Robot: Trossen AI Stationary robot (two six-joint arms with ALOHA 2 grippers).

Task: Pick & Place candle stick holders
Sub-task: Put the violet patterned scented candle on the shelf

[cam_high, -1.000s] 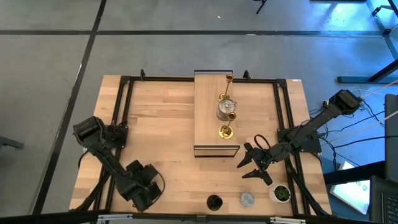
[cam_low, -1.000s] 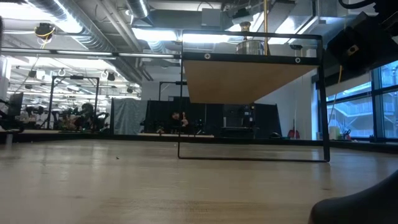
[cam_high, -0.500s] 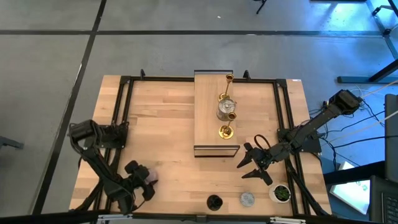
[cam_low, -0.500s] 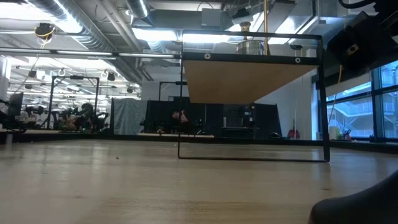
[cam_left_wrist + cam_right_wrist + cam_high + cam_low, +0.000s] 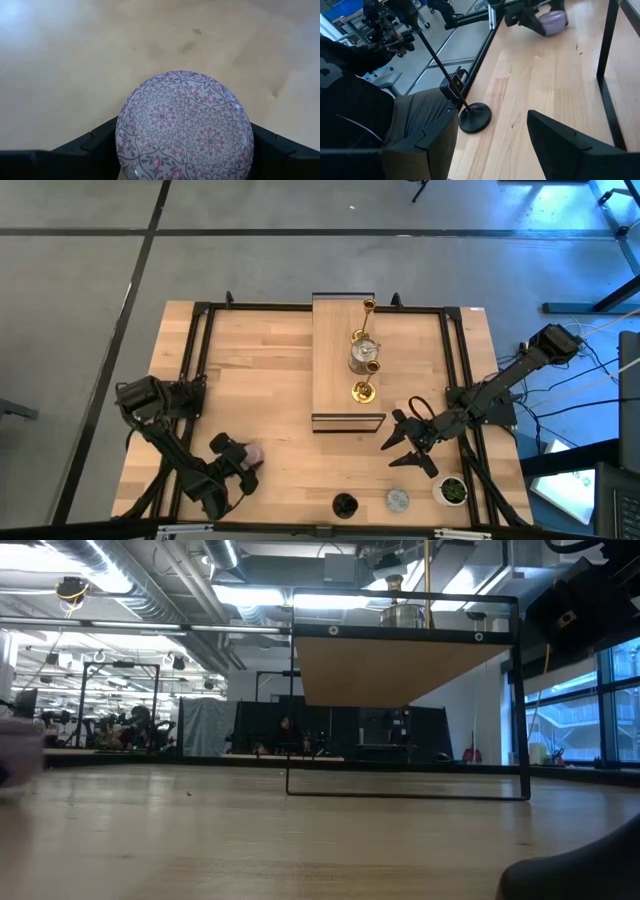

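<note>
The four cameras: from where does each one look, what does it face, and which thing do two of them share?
High: above, facing down on table and both arms.
Low: table height, facing the shelf; part of the right arm visible.
Left wrist: on left claw, gripping the lilac holder.
Right wrist: behind open right claw, facing across the table.
Shared: lilac holder, right wrist and high.

Count, high view, candle stick holders: six seen.
- Gold stemmed: two, a tall one (image 5: 368, 306) and a short one (image 5: 363, 391).
- Silver: one (image 5: 363, 356).
- Lilac-pink: one (image 5: 250, 456).
- Black: one (image 5: 345, 505).
- Grey-blue: one (image 5: 398, 500).

Other items: one white pot with green plant (image 5: 452, 490); one long light-wood shelf (image 5: 346, 360). Arms: two.
</note>
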